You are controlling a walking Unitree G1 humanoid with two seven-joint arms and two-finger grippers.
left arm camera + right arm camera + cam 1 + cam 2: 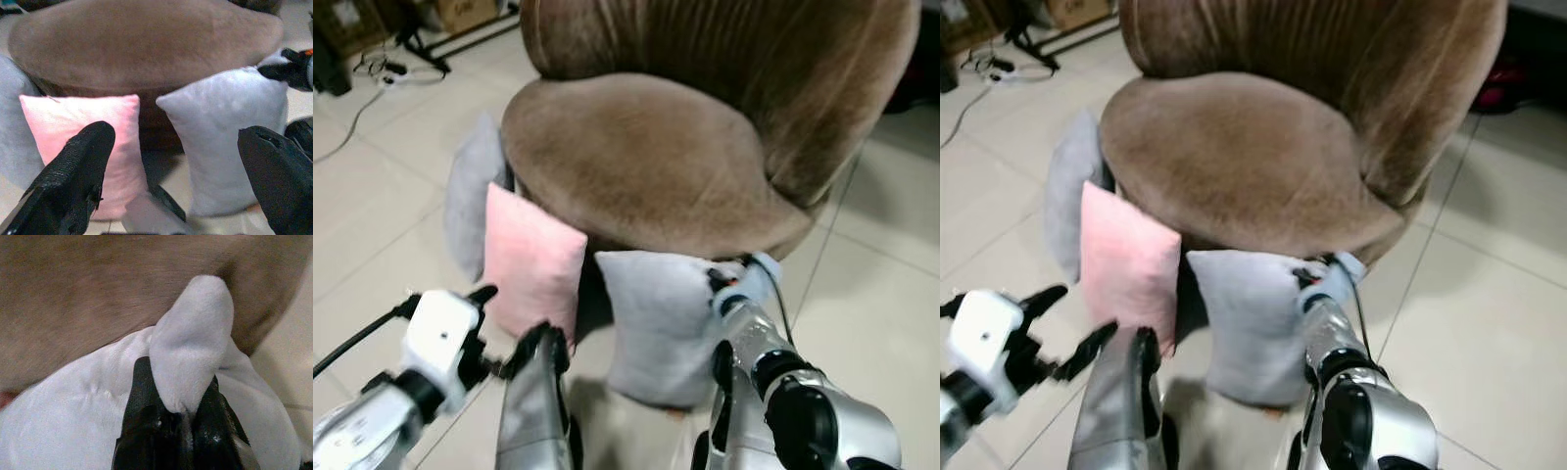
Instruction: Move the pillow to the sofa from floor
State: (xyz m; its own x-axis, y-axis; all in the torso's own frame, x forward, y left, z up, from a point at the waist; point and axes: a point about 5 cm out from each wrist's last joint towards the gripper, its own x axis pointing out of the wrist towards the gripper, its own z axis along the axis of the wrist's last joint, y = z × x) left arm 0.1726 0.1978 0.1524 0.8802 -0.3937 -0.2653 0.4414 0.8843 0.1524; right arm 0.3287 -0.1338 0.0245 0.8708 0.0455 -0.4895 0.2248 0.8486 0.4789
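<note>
Right now the right gripper has its fingers pinching just a top corner of the grey pillow, which stands on the floor vs. the brown sofa front. Thin grip, may slip on lift. Left gripper is spread wide, near the pink pillow.

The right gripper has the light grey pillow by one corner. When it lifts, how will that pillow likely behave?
The grey pillow will probably sag and swing: the corner in the right gripper is already bunched into a soft lobe between the fingers. It looks plush and stuffed, so likely light for its bulk. The corner hold could slip, since the fabric folds rather than resists.
</note>
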